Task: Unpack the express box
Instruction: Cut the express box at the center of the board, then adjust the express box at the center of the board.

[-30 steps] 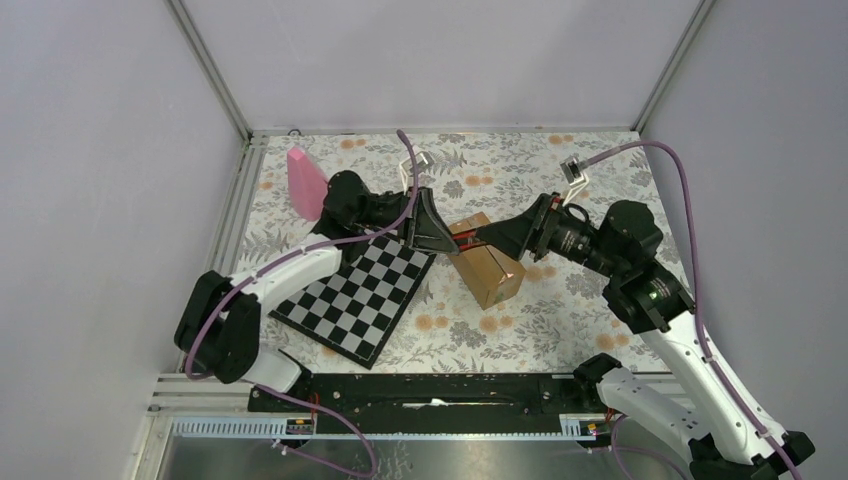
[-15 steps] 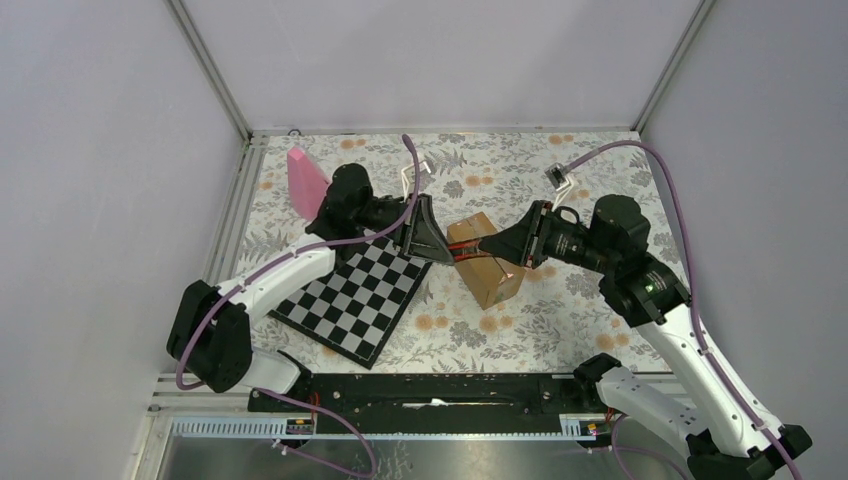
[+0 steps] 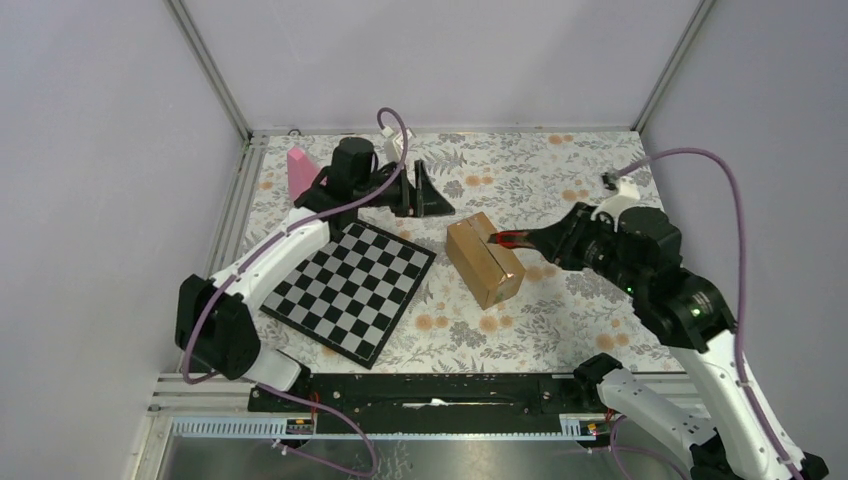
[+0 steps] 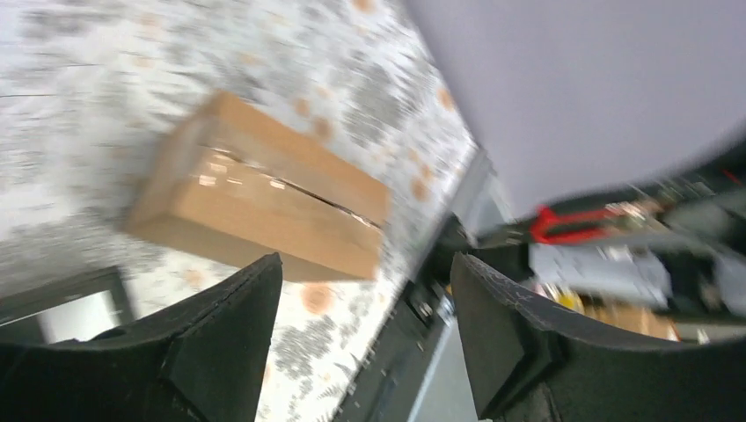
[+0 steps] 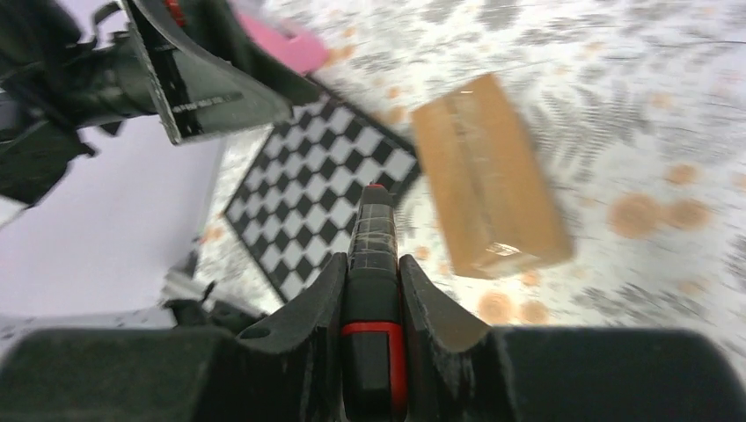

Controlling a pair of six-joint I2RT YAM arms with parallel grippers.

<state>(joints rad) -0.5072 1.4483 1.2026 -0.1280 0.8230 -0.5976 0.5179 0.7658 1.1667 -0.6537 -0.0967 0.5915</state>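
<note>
The express box, a small brown taped carton, lies on the flowered table beside the chessboard; the left wrist view shows it as well, and so does the right wrist view. My right gripper hovers just right of the box, shut on a slim black-and-red tool whose tip points at the box's top edge. In the right wrist view the tool sits clamped in that gripper. My left gripper is open and holds nothing, back left of the box, its jaws wide apart.
A black-and-white chessboard lies left of the box. A pink cone-like object stands at the back left near the wall frame. A black rail runs along the near edge of the table.
The tool passed from my left gripper to my right one. The left gripper opened and drew back toward the far left; the right arm pulled slightly right with the tool.
</note>
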